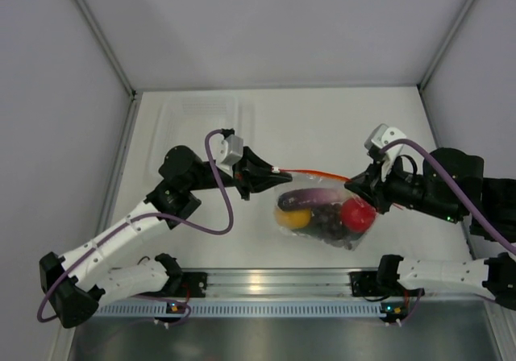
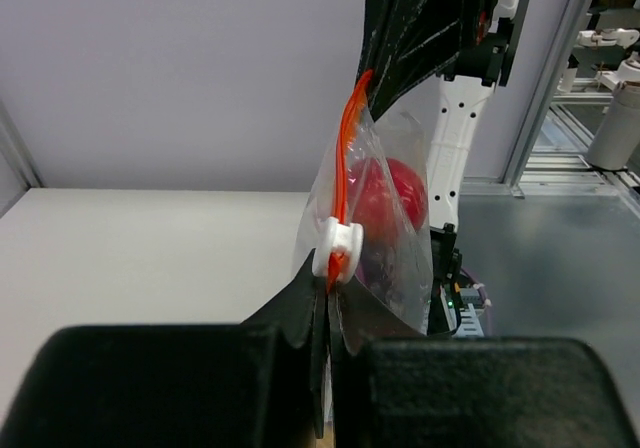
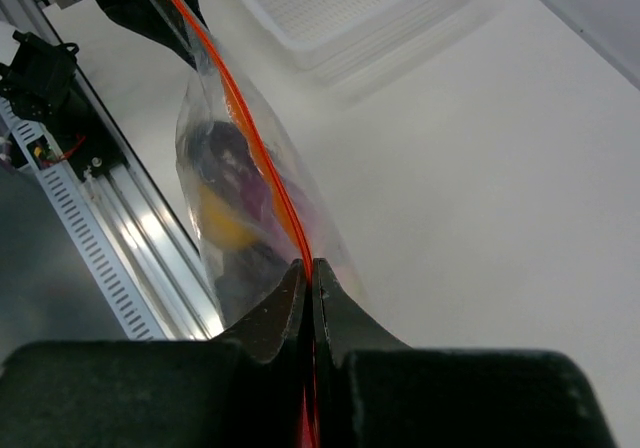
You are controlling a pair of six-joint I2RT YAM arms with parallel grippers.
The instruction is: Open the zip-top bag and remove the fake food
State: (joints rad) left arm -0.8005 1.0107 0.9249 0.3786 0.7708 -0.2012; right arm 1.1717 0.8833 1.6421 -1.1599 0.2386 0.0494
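Note:
The clear zip-top bag (image 1: 326,212) hangs above the table between both grippers, its red-orange zipper strip (image 1: 310,172) stretched taut along the top. Inside are the fake food pieces: a red tomato (image 1: 356,214), a yellow lemon (image 1: 293,217), a purple eggplant (image 1: 310,196) and dark grapes (image 1: 326,220). My left gripper (image 1: 272,172) is shut on the strip's left end, just behind the white slider (image 2: 338,248). My right gripper (image 1: 356,185) is shut on the strip's right end (image 3: 305,268). The tomato shows through the bag in the left wrist view (image 2: 388,196).
A rigid clear plastic tray (image 1: 205,115) lies at the back left of the white table, also in the right wrist view (image 3: 350,8). The aluminium rail (image 1: 274,284) with the arm bases runs along the near edge, just below the bag.

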